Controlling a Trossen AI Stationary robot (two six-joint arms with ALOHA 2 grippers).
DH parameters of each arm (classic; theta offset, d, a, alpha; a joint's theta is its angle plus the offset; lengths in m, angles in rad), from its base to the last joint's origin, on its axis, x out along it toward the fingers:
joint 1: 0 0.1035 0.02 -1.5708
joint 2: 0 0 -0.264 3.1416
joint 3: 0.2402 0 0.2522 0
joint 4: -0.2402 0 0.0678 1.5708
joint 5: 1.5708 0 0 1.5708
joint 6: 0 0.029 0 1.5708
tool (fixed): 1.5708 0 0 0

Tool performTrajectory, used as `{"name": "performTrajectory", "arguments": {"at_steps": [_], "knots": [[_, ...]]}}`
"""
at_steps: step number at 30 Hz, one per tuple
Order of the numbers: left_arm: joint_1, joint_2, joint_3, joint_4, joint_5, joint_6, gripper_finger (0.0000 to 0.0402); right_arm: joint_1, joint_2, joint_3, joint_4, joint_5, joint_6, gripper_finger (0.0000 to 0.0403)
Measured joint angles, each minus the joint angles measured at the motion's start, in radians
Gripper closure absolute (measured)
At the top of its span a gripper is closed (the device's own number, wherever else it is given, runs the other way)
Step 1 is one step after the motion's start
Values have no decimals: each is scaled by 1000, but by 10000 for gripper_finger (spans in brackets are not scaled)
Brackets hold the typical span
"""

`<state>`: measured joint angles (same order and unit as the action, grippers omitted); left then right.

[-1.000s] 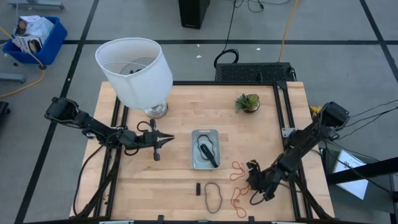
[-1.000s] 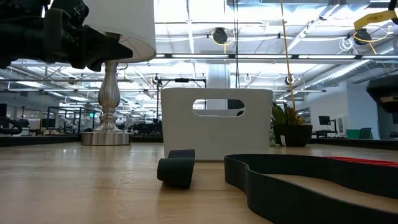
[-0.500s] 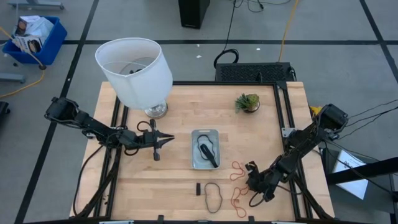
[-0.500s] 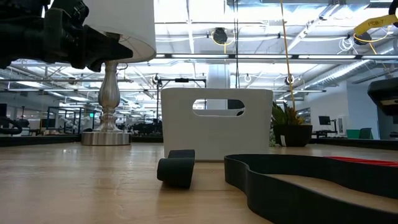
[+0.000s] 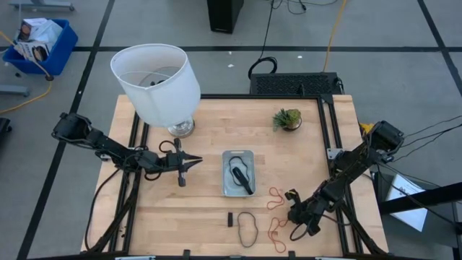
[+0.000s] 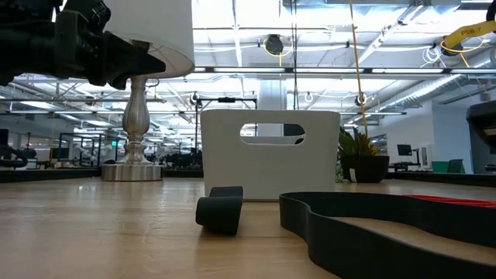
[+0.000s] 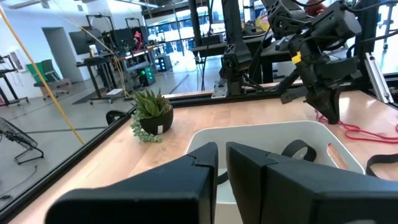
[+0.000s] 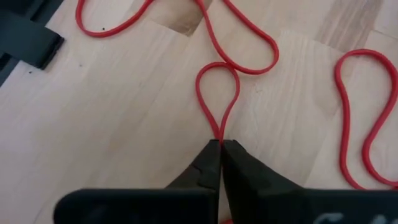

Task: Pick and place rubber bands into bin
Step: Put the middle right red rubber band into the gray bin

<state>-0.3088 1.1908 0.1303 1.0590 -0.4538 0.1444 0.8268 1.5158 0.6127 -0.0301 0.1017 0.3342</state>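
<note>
Two red-orange rubber bands (image 8: 217,87) (image 8: 367,118) lie on the wooden table near its front right. My right gripper (image 8: 221,148) is down among them (image 5: 291,204), shut on one. A black rubber band (image 5: 247,227) lies flat near the front edge. The bin (image 5: 238,189) sits at the table's middle with a black band (image 5: 240,175) inside it. My left gripper (image 5: 196,165) hovers shut, left of the bin; its wrist view looks over the bin (image 7: 261,130). My right gripper pinches the red band between its two fingertips, which squeeze two strands together (image 8: 219,135). A small teardrop loop (image 8: 217,68) stands out beyond the tips. The fingers slant down from the table's right. The rest of the band lies on the wood.
A white lampshade on a silver base (image 5: 155,83) stands at the far left. A small potted plant (image 5: 288,119) is at the far right. A short rolled black piece (image 5: 229,219) lies next to the black band and shows close in the low view (image 6: 221,211).
My right gripper has shut on the red band while staying low at the same spot near the front right. The band remains on the table.
</note>
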Motion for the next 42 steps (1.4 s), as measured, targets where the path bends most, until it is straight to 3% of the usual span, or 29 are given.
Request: {"name": "performTrajectory", "arguments": {"at_steps": [5, 19, 36, 42], "knots": [[0, 0, 0, 0, 0, 0, 360, 0, -80, 39, -35, 1, -23, 402], [0, 0, 0, -1, 0, 8, 360, 0, -301, 185, -190, 163, -189, 402], [0, 0, 0, -7, -1, 35, 360, 0, -612, 196, -208, 198, -295, 403], [0, 0, 0, -7, -1, 36, 360, -14, -599, 176, -207, 340, -298, 403]]}}
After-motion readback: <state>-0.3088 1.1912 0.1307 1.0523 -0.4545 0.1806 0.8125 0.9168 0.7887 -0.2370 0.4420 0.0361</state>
